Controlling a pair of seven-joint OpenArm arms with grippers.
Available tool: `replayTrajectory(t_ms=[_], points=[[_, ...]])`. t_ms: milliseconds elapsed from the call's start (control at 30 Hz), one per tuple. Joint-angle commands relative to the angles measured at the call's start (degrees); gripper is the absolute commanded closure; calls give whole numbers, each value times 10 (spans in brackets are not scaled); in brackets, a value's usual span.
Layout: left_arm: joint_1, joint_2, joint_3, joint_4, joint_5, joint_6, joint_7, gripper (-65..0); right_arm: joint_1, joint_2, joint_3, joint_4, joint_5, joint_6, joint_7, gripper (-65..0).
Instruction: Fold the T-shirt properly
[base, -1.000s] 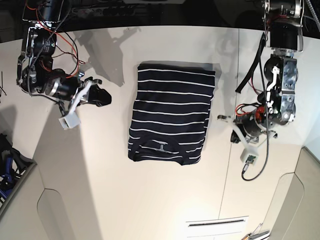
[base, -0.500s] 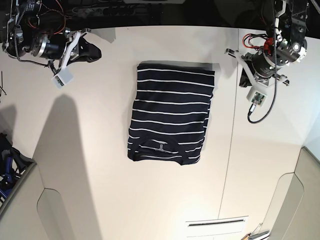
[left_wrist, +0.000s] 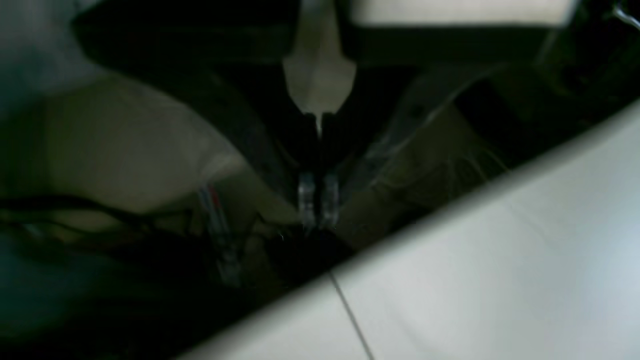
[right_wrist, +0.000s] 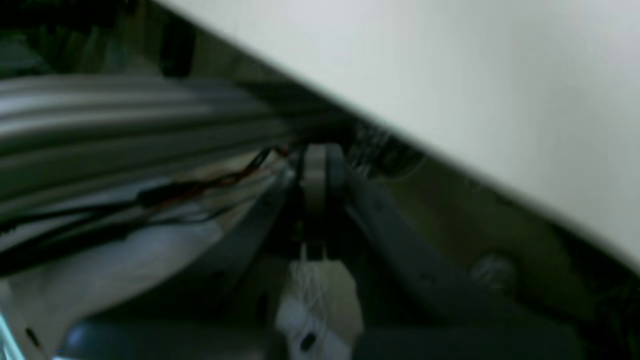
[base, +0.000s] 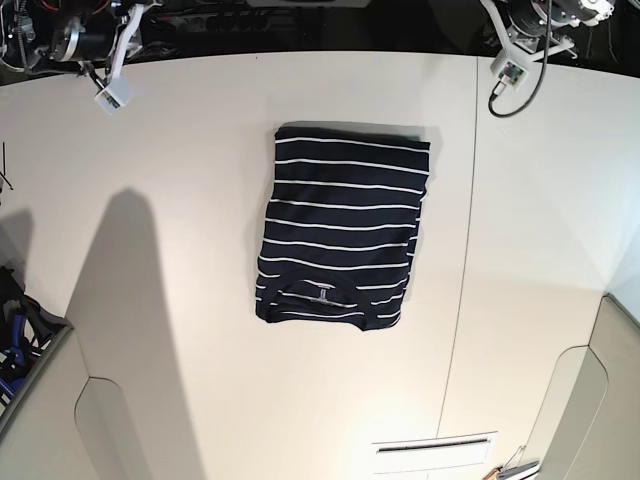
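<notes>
The T-shirt (base: 343, 228), dark navy with thin white stripes, lies folded into a tall rectangle on the middle of the white table (base: 180, 300), its neckline label towards the near end. Both arms are pulled back past the table's far edge, and only their wrist parts show at the top left (base: 110, 60) and top right (base: 520, 40) of the base view. The left gripper (left_wrist: 318, 215) is shut on nothing. Over the table edge, the right gripper (right_wrist: 314, 156) is shut and empty too. Neither wrist view shows the shirt.
A thin seam (base: 463, 270) runs down the table to the right of the shirt. A white sheet (base: 435, 450) lies at the near edge. A dark bin with blue items (base: 15, 335) sits at the left edge.
Both arms have drawn back from beside the shirt to the far corners, mostly leaving the base view. The shirt has not moved.
</notes>
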Motion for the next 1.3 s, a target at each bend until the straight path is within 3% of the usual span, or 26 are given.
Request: replayTrajectory(t_ms=[0,167,333,600,700,900,1033,1200,1267], points=[[21,-4,-4,10,0,-1,-3,0,-12,14,3,7,14,2,5,0],[75,-5,-2,-1,-1,-41,-5,0,-53,26,-1,7,17,2,3,0],[95,-5,26,-51,0,-68,-48,0,-82,32,-13,-1,19,2,4,0],[90,-24,155,-223,90,-69,-184,0,-82,43,-97,-112,17,2,8,0],[80,-23,198,-289,109,-69,-221,0,-80,50,-150,-178,11,2,44,0],[-2,-8,267,-421,109,-69,-255,0,-24,50,-267,-303,-106,2,135,0],[-61,11,292,-488,109,-69,-263,0,35,50,-340,-372,-165,2,142,0],[-127,29,317,-571,109,-56,-333,0,99,50,-408,-447,-205,-1,161,0],[-153,44,318,-608,108,-53,-336,0,119,50,-429,-480,-224,-1,179,0]])
